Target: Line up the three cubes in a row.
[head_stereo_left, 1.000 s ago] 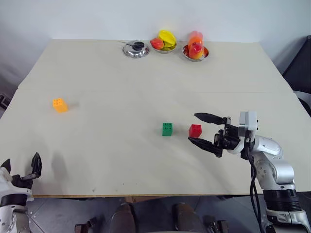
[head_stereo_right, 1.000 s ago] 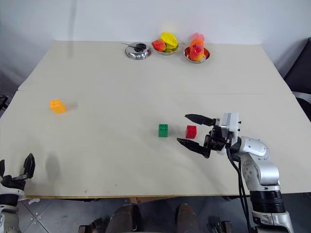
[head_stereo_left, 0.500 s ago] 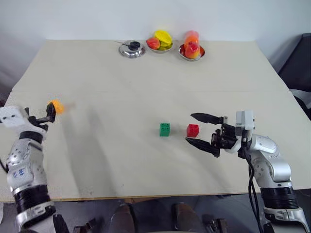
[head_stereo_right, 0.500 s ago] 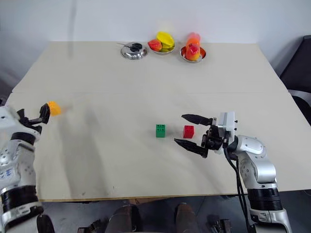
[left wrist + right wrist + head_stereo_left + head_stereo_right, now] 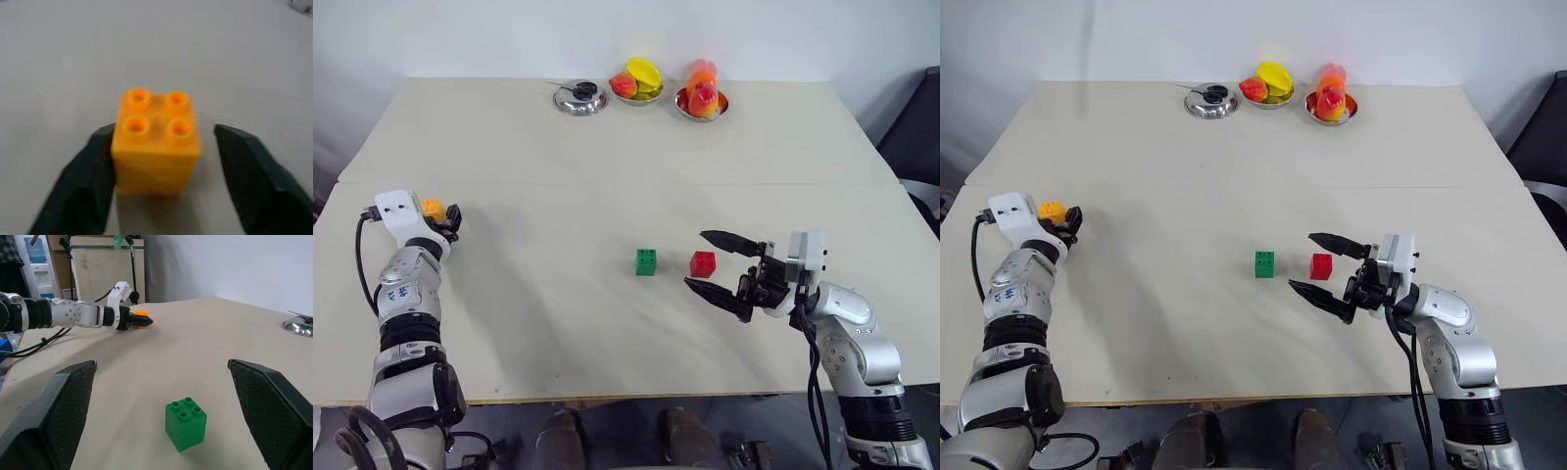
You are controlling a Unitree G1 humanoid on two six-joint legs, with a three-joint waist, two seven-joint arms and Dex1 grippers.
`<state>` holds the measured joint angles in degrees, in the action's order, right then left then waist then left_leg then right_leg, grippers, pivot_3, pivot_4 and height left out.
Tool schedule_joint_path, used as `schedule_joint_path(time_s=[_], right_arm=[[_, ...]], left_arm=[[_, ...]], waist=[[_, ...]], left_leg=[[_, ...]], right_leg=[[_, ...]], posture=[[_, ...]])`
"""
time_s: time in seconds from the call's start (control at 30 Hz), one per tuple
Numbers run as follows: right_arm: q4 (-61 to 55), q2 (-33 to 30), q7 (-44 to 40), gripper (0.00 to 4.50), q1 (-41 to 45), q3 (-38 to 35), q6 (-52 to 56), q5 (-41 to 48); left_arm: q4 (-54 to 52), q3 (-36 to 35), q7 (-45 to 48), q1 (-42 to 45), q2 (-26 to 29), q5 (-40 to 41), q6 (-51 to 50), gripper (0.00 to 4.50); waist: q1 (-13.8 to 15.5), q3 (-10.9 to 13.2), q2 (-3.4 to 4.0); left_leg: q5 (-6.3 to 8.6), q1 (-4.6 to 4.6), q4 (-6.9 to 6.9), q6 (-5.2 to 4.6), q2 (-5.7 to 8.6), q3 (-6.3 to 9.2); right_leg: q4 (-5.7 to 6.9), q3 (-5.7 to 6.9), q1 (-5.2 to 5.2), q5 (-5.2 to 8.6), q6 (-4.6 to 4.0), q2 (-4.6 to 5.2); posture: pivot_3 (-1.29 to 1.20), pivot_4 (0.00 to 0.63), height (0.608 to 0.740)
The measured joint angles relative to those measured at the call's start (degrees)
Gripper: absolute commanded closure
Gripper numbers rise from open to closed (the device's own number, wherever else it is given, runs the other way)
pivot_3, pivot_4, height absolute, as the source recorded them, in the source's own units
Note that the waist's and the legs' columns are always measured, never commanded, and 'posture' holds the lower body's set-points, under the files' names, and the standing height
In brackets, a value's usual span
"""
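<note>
The orange-yellow cube (image 5: 433,208) sits at the table's left side, between the fingers of my left gripper (image 5: 450,219). In the left wrist view the cube (image 5: 156,142) touches one finger (image 5: 88,181), while the other finger (image 5: 249,171) stands a little apart from it. The green cube (image 5: 646,261) and the red cube (image 5: 703,263) sit side by side at mid-table with a small gap between them. My right gripper (image 5: 1302,261) hovers wide open just right of the red cube, pointing left, with nothing held. Its wrist view shows the green cube (image 5: 186,423) ahead.
Along the far edge stand a steel lid with a dark knob (image 5: 580,99) and two steel bowls of fruit (image 5: 641,86) (image 5: 703,100). A dark chair (image 5: 920,137) is beyond the table's right side. A seam crosses the table (image 5: 607,183).
My left arm swung up from the near table edge and forward to the orange-yellow cube, and its fingers narrowed around it. The right arm stayed put. The camera shifted slightly.
</note>
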<state>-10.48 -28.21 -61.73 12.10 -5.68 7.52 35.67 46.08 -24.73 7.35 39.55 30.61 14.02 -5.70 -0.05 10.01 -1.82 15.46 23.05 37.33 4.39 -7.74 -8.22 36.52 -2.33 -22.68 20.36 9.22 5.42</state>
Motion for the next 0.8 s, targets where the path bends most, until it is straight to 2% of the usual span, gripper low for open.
schedule_joint_path(time_s=[0.07,0.17,0.33,0.43,0.53,0.63,0.7,0.8], right_arm=[[-0.4,0.0,0.2,0.00,-0.2,-0.2,-0.1,0.0],[-0.9,-0.2,0.6,0.00,-1.3,-1.1,-0.2,0.0],[-3.4,-3.5,0.9,0.00,-5.2,-4.1,0.2,0.3],[-5.0,-6.9,0.5,0.00,-8.9,-7.6,1.3,1.5],[-5.5,-9.7,-0.4,0.00,-12.6,-11.0,2.0,2.2],[-6.3,-11.7,-1.2,0.00,-15.4,-13.8,2.7,3.1],[-7.9,-11.8,-1.2,0.00,-16.2,-14.7,2.9,3.8],[-9.9,-11.8,-0.3,0.00,-17.3,-15.1,3.3,4.2]], left_arm=[[0.0,0.0,0.8,0.0,0.1,0.1,0.4,3.00],[0.0,1.1,6.7,-0.8,0.9,0.3,2.6,2.99],[-8.2,8.9,43.1,-3.4,3.3,5.8,7.7,2.99],[-11.9,14.5,57.7,-2.3,4.2,6.8,8.3,2.99],[-11.2,19.6,66.2,0.0,4.0,5.4,8.8,2.99],[-5.8,25.3,72.8,3.6,1.0,1.7,13.0,2.99],[0.9,27.9,74.4,7.1,-2.8,-0.9,17.1,2.99],[8.3,29.4,74.8,11.3,-5.1,-3.5,21.7,2.99]], waist=[[0.1,0.0,0.00],[0.1,0.0,0.00],[0.8,0.0,0.01],[1.4,0.0,0.01],[1.5,0.0,0.01],[1.6,0.0,0.00],[1.7,0.0,-0.01],[1.3,0.0,-0.03]], left_leg=[[0.00,0.00,0.01,0.00,0.00,0.00],[0.00,0.00,-0.01,0.00,0.00,0.00],[0.01,0.02,-0.04,0.02,0.00,-0.03],[0.01,0.01,0.00,0.02,0.00,-0.01],[0.01,0.01,0.05,0.01,0.00,0.01],[0.02,0.02,0.12,-0.01,0.00,0.05],[0.03,0.05,0.18,-0.01,0.00,0.09],[0.03,0.07,0.14,-0.02,0.00,0.11]], right_leg=[[0.00,0.00,0.01,0.00,0.00,0.00],[0.00,0.02,0.01,0.00,0.00,0.00],[-0.05,0.13,0.02,0.00,-0.01,0.01],[-0.05,0.12,0.02,0.01,-0.01,0.01],[-0.08,0.11,0.09,0.00,-0.01,0.01],[-0.13,0.11,0.13,-0.01,0.02,0.01],[-0.14,0.12,0.13,-0.01,0.03,0.01],[-0.14,0.12,0.10,-0.01,0.03,0.01]], posture=[[0.00,0.150,0.740],[0.00,0.150,0.740],[0.00,0.150,0.740],[0.00,0.150,0.740],[0.00,0.150,0.740],[0.00,0.150,0.740],[0.00,0.150,0.740],[0.00,0.150,0.740]])
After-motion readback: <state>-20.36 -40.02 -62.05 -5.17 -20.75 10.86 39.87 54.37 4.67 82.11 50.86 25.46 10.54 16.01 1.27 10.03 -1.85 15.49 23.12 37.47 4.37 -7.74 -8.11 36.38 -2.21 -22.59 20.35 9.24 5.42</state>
